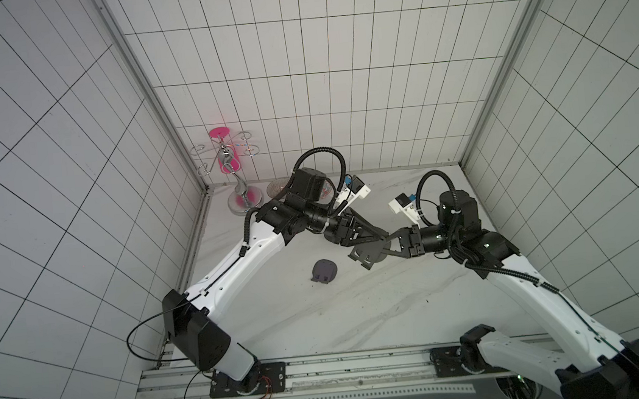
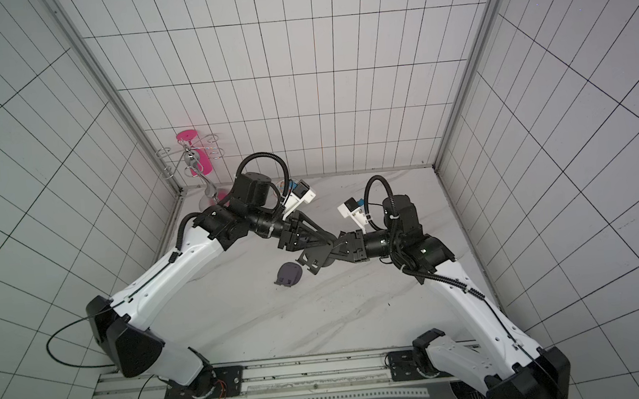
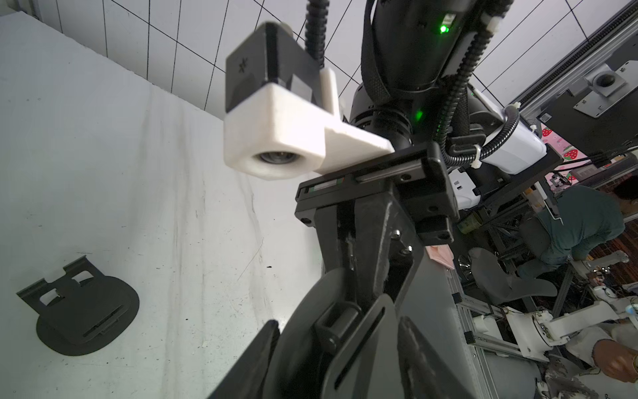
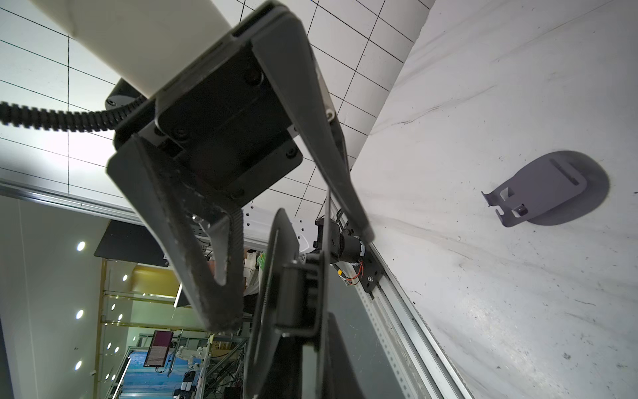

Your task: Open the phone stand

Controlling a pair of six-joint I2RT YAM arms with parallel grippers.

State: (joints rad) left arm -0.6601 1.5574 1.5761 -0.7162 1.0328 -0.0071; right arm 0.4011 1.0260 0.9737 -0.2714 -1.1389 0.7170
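Marble desk point(image 1: 359, 315) | right gripper point(image 3: 359, 276) clenched on raised stand point(image 1: 366, 255) | left gripper point(image 4: 295, 276) released, straddling it | second stand point(image 1: 323, 271) lies on desk

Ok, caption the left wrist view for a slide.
Right fingers pinch a phone stand, left fingers straddle it, another stand lies nearby.

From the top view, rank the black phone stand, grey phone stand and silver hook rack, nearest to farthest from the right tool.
1. black phone stand, gripped in the right tool.
2. grey phone stand, lying farther left.
3. silver hook rack, far left corner.
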